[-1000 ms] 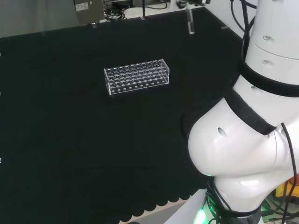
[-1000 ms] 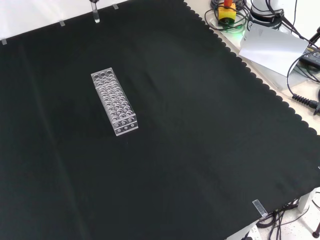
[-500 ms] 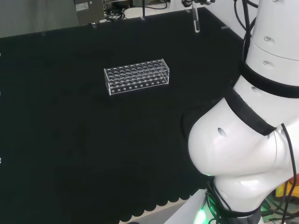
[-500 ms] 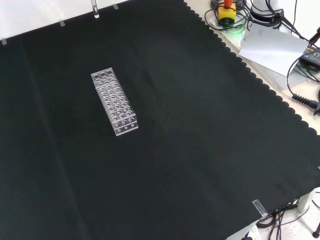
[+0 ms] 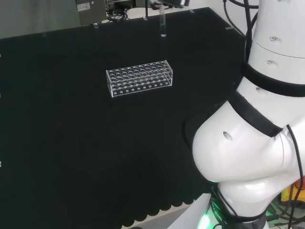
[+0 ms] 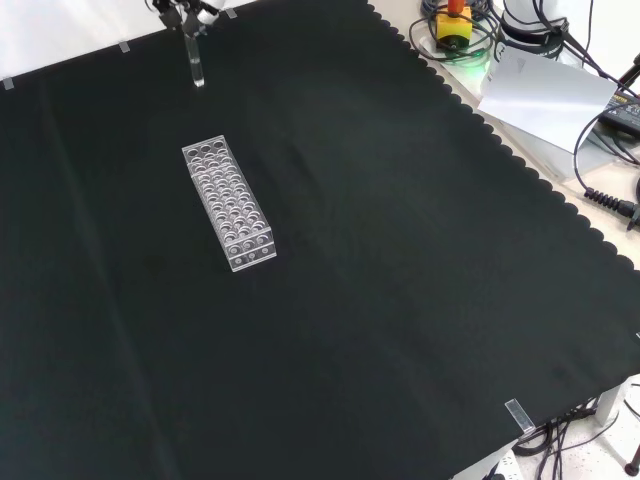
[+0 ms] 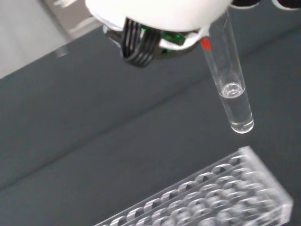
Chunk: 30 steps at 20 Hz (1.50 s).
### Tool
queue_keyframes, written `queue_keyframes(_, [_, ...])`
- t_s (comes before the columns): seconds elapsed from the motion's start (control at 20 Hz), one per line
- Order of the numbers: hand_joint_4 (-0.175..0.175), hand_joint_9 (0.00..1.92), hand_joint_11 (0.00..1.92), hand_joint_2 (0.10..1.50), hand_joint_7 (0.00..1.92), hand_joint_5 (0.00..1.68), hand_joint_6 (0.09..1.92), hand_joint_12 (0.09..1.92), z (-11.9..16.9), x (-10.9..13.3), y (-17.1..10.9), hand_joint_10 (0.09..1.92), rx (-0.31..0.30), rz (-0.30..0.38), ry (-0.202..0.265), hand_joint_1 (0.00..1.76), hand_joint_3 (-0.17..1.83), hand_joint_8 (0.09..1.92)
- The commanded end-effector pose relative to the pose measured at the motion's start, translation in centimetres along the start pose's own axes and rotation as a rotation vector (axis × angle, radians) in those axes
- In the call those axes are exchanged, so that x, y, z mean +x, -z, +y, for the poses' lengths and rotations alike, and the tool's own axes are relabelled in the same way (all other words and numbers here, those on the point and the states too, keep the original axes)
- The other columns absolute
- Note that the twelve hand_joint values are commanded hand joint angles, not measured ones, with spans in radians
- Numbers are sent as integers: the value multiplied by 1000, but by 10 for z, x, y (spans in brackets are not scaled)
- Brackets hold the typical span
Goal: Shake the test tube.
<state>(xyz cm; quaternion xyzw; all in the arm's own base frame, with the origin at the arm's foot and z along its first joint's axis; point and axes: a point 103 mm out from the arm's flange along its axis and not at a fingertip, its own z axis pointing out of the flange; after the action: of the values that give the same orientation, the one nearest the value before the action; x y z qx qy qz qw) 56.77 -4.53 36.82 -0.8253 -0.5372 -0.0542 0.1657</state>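
Test tube (image 7: 231, 89) with clear liquid at bottom, above rack (image 7: 211, 200)

Rack (image 6: 228, 204) lying on the cloth (image 6: 400, 280), test tube (image 6: 196, 62) hanging upright above and beyond the rack's far end in the front view

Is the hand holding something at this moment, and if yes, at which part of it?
Yes. The hand holds a clear test tube by its upper end; the round bottom, with a little clear liquid, hangs free above the rack.
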Motion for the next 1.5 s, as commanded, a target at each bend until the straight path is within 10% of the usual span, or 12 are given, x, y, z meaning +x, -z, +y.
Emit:
queue_keyframes(0.05, [-175, 1620, 1228, 666, 1744, 1333, 530, 835, -18, 61, -14, 522, 42, 56, 163, 1227, 607, 449])
queue_keyframes(0.6, [-175, 1620, 1229, 666, 1743, 1333, 530, 836, -10, 33, -5, 523, 21, 24, 125, 1227, 608, 449])
queue_keyframes(1.5, [-175, 1621, 1230, 665, 1743, 1333, 531, 837, 21, -115, 42, 525, -92, -112, -237, 1227, 609, 450])
